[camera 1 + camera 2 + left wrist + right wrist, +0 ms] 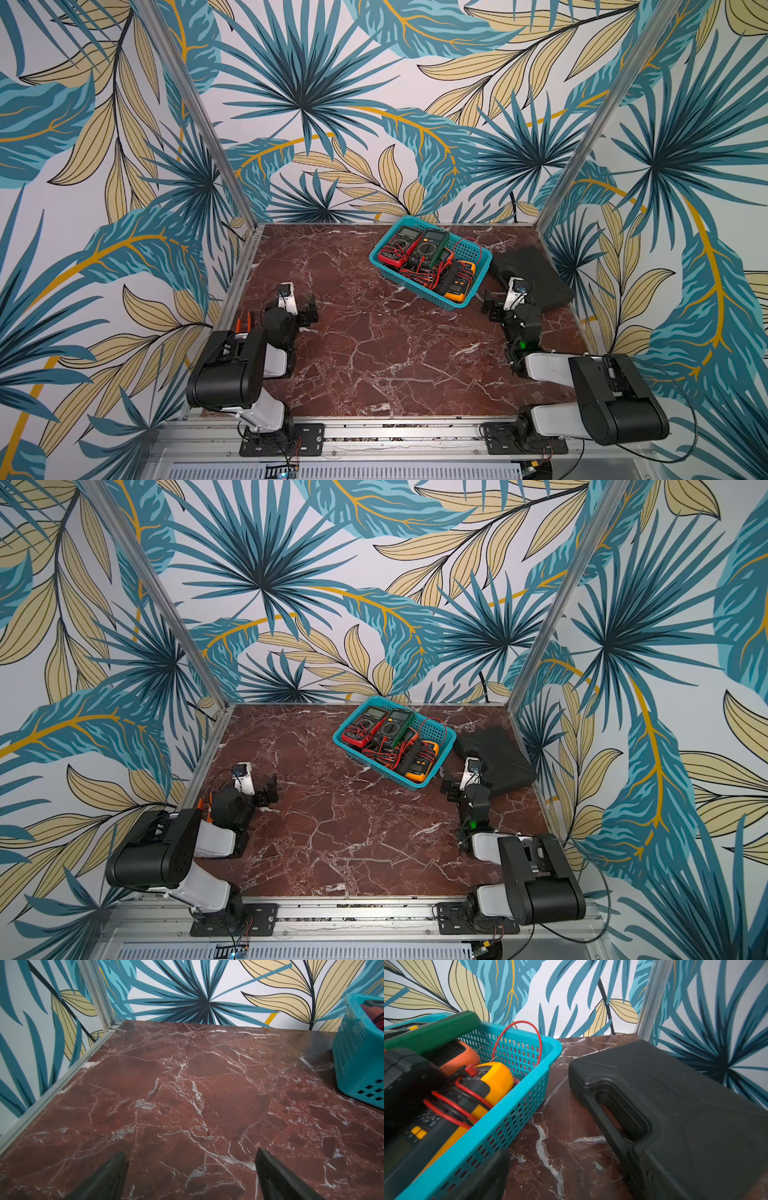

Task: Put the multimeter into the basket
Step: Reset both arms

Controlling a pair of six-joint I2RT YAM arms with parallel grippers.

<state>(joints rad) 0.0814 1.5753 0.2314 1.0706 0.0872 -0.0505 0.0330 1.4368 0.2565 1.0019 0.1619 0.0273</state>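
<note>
The multimeters, red (pixel 397 248), green (pixel 433 245) and yellow (pixel 459 287) among them, lay heaped with tangled leads inside the basket (pixel 451 305), far and right on the surface (pixel 374 353); I saw none outside it. A black case (pixel 532 278) sat just right of the basket, apart from it. The left arm (pixel 282 320) and right arm (pixel 519 316) rested near the sides, their jaws wide and holding nothing. The task looked finished, so the best course was probably to keep clear of the red lead (pixel 519 1022) looping above the rim.
</note>
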